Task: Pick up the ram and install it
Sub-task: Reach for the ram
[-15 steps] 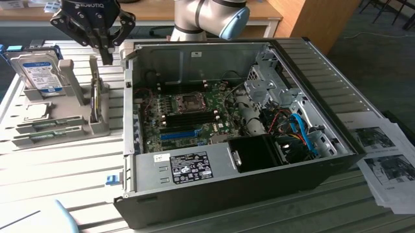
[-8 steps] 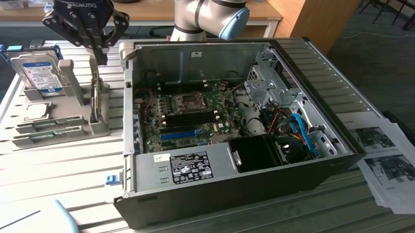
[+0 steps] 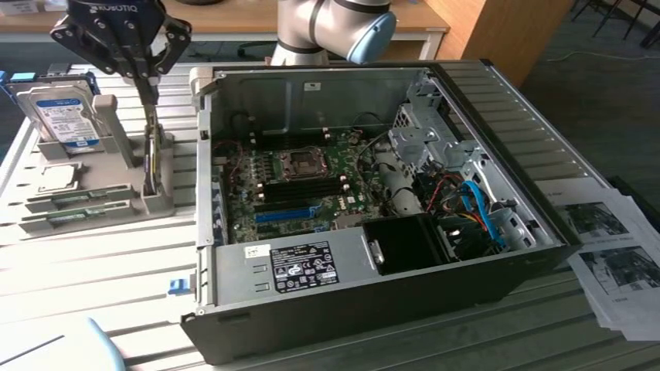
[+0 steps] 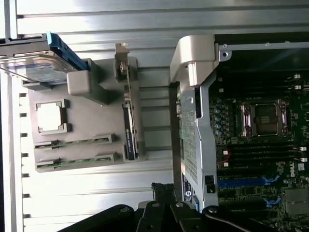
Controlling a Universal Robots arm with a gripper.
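gripper with jaws pressed together, pinching nothing, above the upright card in the grey holder on the bench. the ram lies in the holder's front slot, apart from the open computer case.

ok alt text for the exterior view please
A robot arm's gripper, shut, hangs over a grey parts holder on the exterior view's left, beside an open computer case. The holder carries a hard drive and two green ram sticks standing on edge in its slots; the case's motherboard is exposed.
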